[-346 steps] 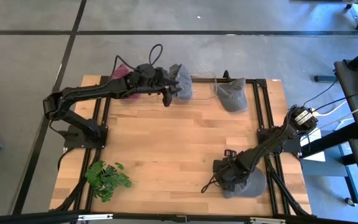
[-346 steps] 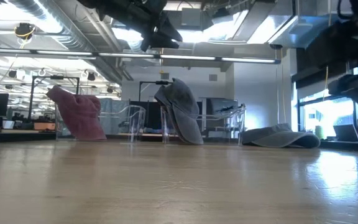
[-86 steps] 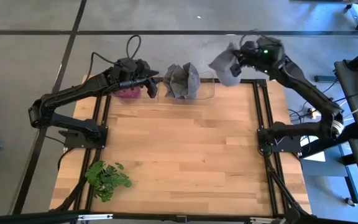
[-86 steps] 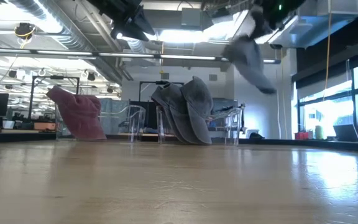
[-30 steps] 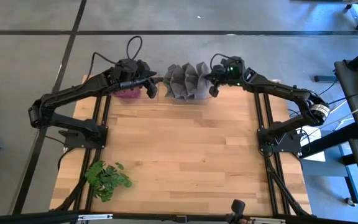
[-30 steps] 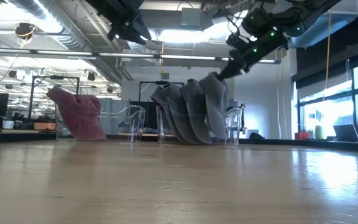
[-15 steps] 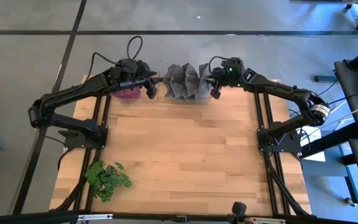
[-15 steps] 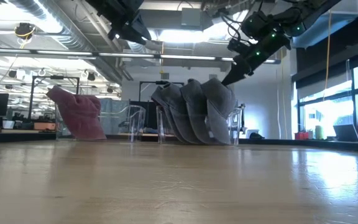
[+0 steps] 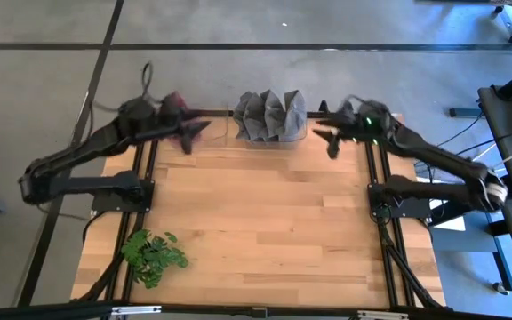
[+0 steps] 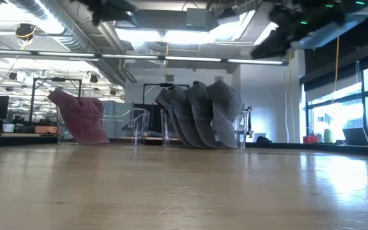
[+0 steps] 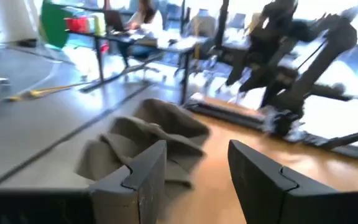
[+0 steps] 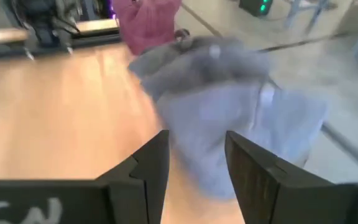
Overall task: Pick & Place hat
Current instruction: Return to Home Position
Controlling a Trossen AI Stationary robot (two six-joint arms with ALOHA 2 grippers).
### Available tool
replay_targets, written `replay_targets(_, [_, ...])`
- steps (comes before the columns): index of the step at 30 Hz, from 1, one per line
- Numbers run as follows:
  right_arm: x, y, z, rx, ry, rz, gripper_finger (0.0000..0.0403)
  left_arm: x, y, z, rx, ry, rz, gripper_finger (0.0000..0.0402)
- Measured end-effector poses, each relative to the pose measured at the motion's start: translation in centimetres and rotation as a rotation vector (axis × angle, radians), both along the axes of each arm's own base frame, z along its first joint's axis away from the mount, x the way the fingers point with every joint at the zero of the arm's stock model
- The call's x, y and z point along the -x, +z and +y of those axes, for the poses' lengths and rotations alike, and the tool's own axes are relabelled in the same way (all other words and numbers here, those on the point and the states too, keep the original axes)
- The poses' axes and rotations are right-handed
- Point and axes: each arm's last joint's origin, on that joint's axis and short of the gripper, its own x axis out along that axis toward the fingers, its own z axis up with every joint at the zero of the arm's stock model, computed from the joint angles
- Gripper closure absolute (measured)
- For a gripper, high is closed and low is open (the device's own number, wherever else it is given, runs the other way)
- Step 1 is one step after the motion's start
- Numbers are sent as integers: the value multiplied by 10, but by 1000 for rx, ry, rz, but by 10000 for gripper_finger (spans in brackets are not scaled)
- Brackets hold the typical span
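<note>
Four grey hats (image 9: 271, 116) stand in a row at the table's far edge, leaning on one another against a clear stand (image 10: 241, 128). They also show in the low view (image 10: 200, 115). A pink hat (image 10: 78, 116) leans on another clear stand to their left. My left gripper (image 9: 189, 133) is open and empty, left of the grey hats (image 11: 148, 140). My right gripper (image 9: 327, 138) is open and empty, right of the grey hats (image 12: 222, 106).
A green plant (image 9: 154, 256) lies near the table's front left corner. Black frame rails (image 9: 372, 178) run along the table's left and right sides. Bare wooden tabletop (image 9: 256, 222) stretches between the hats and the near edge.
My right gripper has drawn back from the rightmost grey hat toward the table's right edge and risen. That hat stays leaning on the row. My left gripper has swung toward the table's left edge and risen, away from the grey hats.
</note>
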Motion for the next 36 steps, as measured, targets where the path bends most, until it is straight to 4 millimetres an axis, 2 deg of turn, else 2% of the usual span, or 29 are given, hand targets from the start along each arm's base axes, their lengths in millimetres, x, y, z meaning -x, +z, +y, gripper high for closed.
replay_targets(5, [29, -33, 28, -161, -30, -139, 247, 34, -37, -19, 75, -14, -96, 233])
replay_targets(8, [40, -56, 36, -213, -52, -134, 247, 44, -55, -24, 34, 4, -78, 233])
replay_targets(11, [45, -62, 39, -265, -71, -217, 247, 51, -67, -27, 28, 31, -83, 233])
replay_targets(17, [51, -71, 44, -212, -22, -210, 247, 52, -92, -28, 37, -5, -38, 233])
replay_targets(21, [52, -87, 49, -176, 39, -250, 247, 49, -120, -29, 111, -70, -22, 233])
replay_targets(26, [52, -109, 56, -147, 134, -373, 247, 46, -150, -29, 88, -118, -145, 233])
replay_targets(32, [57, -126, 60, -156, 149, -441, 247, 50, -169, -32, 88, -124, -203, 233])
replay_targets(36, [59, -127, 61, -149, 120, -453, 247, 54, -171, -33, 84, -123, -231, 233])
